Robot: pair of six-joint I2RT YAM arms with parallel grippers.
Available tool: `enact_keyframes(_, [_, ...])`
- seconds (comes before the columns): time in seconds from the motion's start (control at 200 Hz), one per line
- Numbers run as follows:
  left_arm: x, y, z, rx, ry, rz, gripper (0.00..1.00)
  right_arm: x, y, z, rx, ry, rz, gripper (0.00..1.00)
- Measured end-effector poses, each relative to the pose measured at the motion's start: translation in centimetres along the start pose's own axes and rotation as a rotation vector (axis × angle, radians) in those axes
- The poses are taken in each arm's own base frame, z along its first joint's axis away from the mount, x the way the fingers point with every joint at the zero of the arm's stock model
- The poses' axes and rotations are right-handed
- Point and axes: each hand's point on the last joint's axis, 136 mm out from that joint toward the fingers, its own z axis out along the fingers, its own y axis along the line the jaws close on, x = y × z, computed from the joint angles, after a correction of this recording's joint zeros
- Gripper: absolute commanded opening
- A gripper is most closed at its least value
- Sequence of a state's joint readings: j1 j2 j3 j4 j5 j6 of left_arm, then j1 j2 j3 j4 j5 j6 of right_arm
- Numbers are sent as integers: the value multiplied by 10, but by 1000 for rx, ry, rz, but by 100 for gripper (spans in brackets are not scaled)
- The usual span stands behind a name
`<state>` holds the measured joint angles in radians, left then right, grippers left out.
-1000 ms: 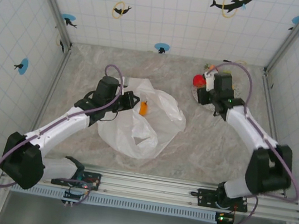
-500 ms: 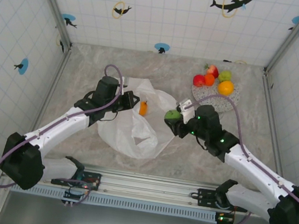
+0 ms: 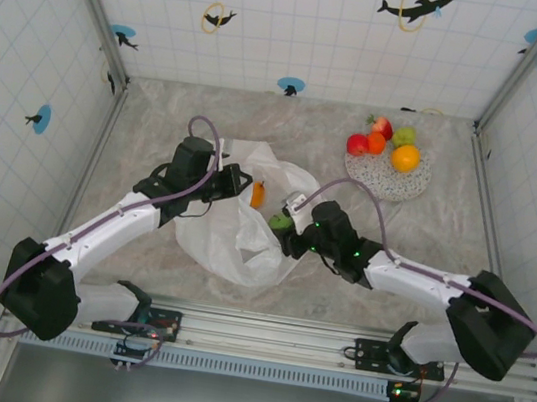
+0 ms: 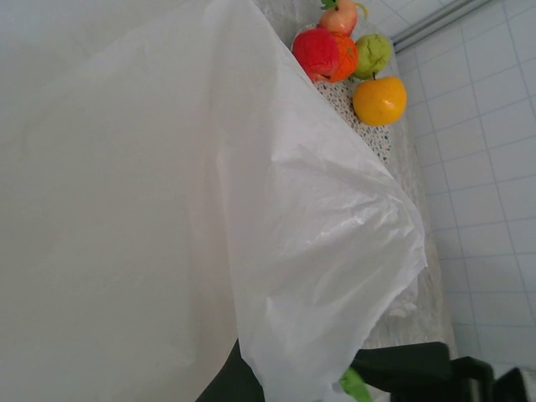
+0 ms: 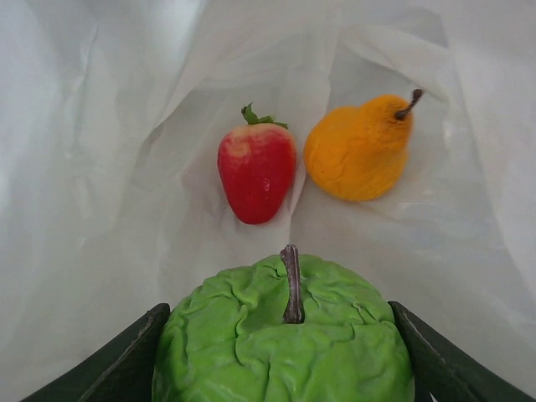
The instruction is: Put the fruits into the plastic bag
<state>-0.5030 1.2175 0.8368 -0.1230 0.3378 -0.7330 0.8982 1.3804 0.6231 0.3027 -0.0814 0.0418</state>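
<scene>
At centre of the top view, the right gripper [image 3: 286, 226] pinches a green apple [image 5: 285, 335] between its fingers [image 5: 117, 360], at the open mouth of the plastic bag [image 3: 252, 244]. Inside the bag lie a strawberry [image 5: 256, 172] and an orange pear [image 5: 360, 151], side by side and just apart. Left of centre, the left gripper [image 3: 234, 180] is clamped on the bag's upper rim. At upper right, five fruits [image 3: 405, 158] sit clustered on the speckled plate [image 3: 397, 185].
</scene>
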Motion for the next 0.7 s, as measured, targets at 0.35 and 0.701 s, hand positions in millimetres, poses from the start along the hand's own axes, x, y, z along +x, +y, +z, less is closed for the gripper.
enact_keyframes(0.35, [4, -6, 0, 35, 25, 2, 0, 13, -23, 47, 129, -56, 140, 59])
enact_keyframes(0.701, [11, -13, 6, 82, 80, 1, 0, -10, -32, 92, 239, -167, 226, 59])
